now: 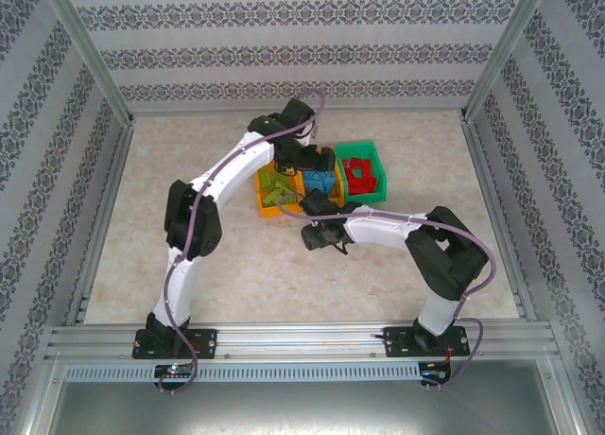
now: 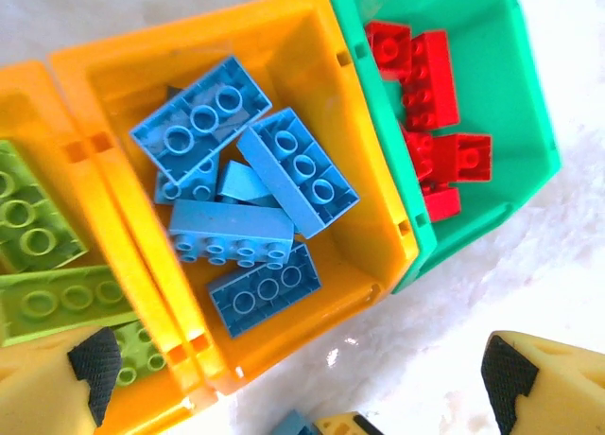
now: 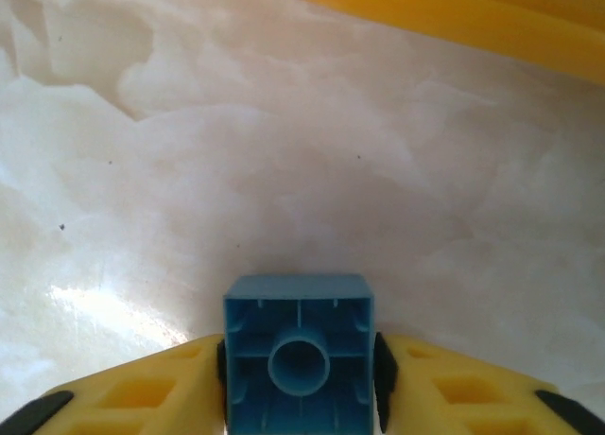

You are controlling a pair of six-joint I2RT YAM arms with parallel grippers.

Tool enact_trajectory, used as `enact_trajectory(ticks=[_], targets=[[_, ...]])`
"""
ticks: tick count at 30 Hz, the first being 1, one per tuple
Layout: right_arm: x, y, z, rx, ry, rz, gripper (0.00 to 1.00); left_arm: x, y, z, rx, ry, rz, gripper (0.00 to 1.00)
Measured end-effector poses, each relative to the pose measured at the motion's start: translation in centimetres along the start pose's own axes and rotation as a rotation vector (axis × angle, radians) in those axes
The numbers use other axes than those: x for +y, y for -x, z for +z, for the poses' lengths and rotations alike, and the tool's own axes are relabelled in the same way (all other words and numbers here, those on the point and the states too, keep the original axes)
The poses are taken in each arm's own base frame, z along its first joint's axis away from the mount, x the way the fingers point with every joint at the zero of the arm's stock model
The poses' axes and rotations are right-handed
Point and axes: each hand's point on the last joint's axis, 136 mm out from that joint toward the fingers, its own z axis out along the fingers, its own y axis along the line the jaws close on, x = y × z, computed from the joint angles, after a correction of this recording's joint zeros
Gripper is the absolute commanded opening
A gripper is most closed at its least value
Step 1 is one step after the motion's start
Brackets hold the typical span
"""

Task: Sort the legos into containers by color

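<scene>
Blue lego [image 3: 298, 307] sits clamped in the right gripper [image 3: 299, 364]; left gripper [image 2: 302, 374] gapes above the containers [image 2: 383, 203].

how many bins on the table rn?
3, side by side: left orange bin with green bricks, middle orange bin with blue bricks, right green bin with red bricks. Others could be hidden.

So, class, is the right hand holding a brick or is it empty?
Holding one. In the right wrist view, the right hand presses against both sides of a blue brick, whose hollow underside faces the camera.
</scene>
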Motion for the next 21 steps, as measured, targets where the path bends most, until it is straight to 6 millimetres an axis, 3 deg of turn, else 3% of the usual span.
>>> enact_trajectory(ticks=[4,8,12,14,17,21], targets=[[0.2,0.4,-0.3,-0.011,0.011,0.005,0.28,0.6,0.4,-2.8,-0.064,0.020,-0.018,1.00],[-0.1,1.6,-2.3,-0.073,0.040,0.045,0.27,2.8,-1.3,-4.6,-0.093,0.070,-0.060,1.00],[-2.6,5.6,-6.5,-0.231,0.095,0.168,0.28,7.0,-4.3,-6.7,-0.124,0.149,-0.121,1.00],[-3.9,7.4,-7.8,-0.278,0.112,0.224,0.27,8.5,-5.7,-7.8,-0.151,0.179,-0.139,1.00],[-5.4,9.9,-8.3,-0.307,0.136,0.291,0.27,9.9,-7.8,-9.3,-0.191,0.210,-0.146,1.00],[-5.9,13.5,-7.2,-0.289,0.168,0.349,0.29,11.5,-10.2,-10.4,-0.232,0.241,-0.150,1.00]])
